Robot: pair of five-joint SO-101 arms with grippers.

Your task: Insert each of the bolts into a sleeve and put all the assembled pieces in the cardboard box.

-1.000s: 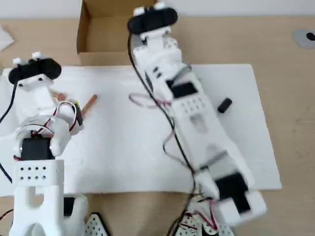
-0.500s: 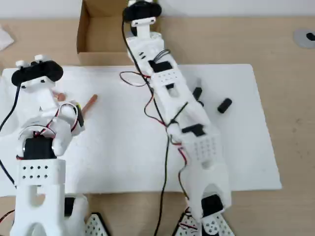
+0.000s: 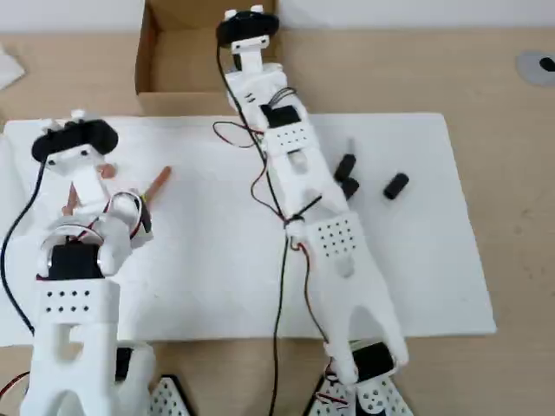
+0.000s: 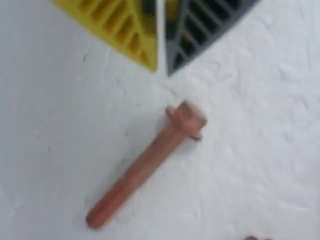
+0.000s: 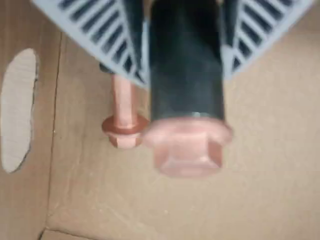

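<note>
We are hovering our left gripper, jaws nearly closed and empty, over a loose bolt on the white mat, while our right gripper is clamping a sleeved bolt above the cardboard box, where another bolt is already lying, and three sleeves are lying unfilled.

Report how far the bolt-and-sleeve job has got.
Done: one bolt already lies in the cardboard box; its shaft is partly hidden. In hand: the right gripper holds a sleeved bolt over the box. Remaining: three bare bolts beside the left gripper and three black sleeves on the white mat.
</note>
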